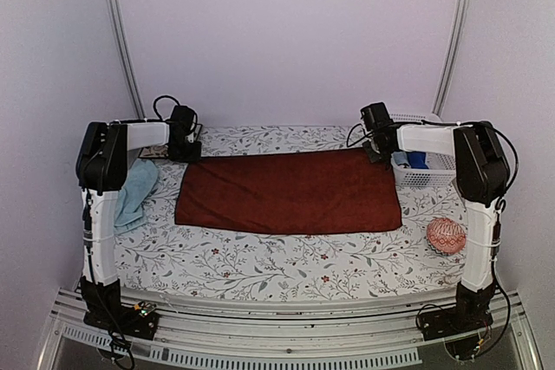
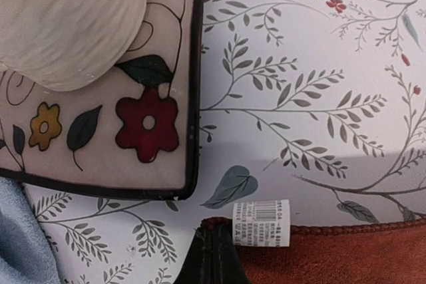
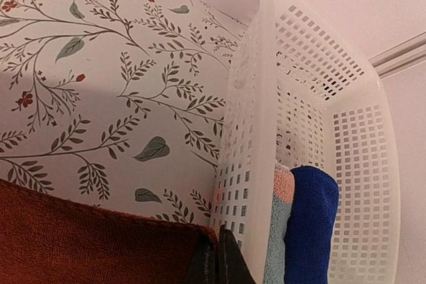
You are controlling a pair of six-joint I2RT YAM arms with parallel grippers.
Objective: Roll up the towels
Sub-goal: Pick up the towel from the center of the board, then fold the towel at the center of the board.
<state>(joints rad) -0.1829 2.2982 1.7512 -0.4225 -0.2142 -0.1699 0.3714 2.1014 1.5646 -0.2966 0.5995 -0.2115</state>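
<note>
The dark maroon towel [image 1: 286,192] lies spread flat across the middle of the floral tabletop. My left gripper [image 1: 185,152] is at its far left corner, and in the left wrist view that gripper [image 2: 214,237] is shut, pinching the corner beside a white care label [image 2: 261,223]. My right gripper [image 1: 379,152] is at the far right corner; its wrist view shows it [image 3: 219,236] shut on the maroon towel [image 3: 86,244] there. The pale blue towel [image 1: 134,192] lies crumpled at the left, under the left arm, and shows at the corner [image 2: 20,244] of the left wrist view.
A white perforated basket [image 1: 429,175] at the back right, close against the right gripper, holds rolled cloths, one bright blue [image 3: 309,224]. An orange-pink patterned ball [image 1: 447,236] sits near the right arm. A flower-printed mat [image 2: 100,118] with a cream roll [image 2: 66,24] lies at back left.
</note>
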